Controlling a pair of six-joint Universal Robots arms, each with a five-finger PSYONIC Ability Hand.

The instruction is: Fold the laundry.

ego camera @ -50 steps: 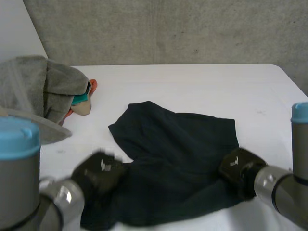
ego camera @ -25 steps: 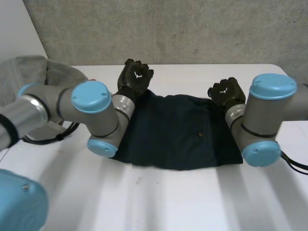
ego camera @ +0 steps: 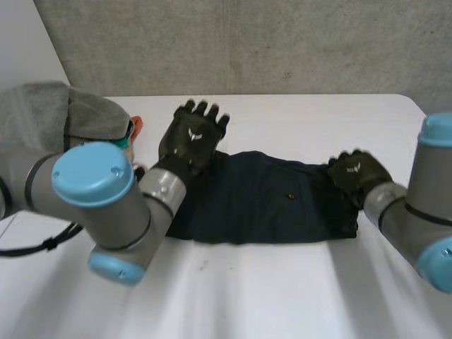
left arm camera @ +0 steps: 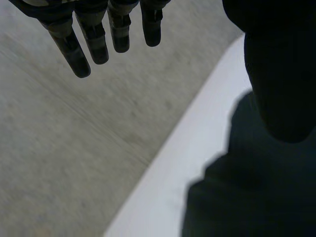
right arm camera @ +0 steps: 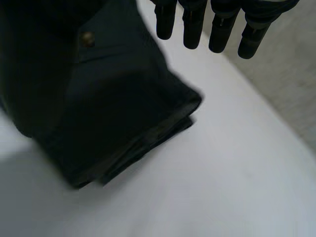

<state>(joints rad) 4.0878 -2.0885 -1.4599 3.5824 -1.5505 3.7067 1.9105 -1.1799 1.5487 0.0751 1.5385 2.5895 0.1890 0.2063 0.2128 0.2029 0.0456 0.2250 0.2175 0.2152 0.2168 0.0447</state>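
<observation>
The dark navy garment [ego camera: 261, 201] lies folded into a long band across the centre of the head view, on the white table [ego camera: 282, 296]. My left hand [ego camera: 191, 141] is over the band's upper left corner, with its fingers [left arm camera: 84, 44] straight, spread and holding nothing. Its palm is lifted clear of the cloth.

My right hand [ego camera: 359, 173] is at the band's right end. Its fingers [right arm camera: 219, 29] are straight and reach past the folded end, gripping nothing.

At that end the stacked layers [right arm camera: 133, 148] do not line up exactly. I judge that dragging either hand as it lifts could slide the top layer and open the fold.

A grey pile of laundry [ego camera: 63, 120] sits in the upper left, near my left arm. A careless sweep there could pull it onto the garment.
</observation>
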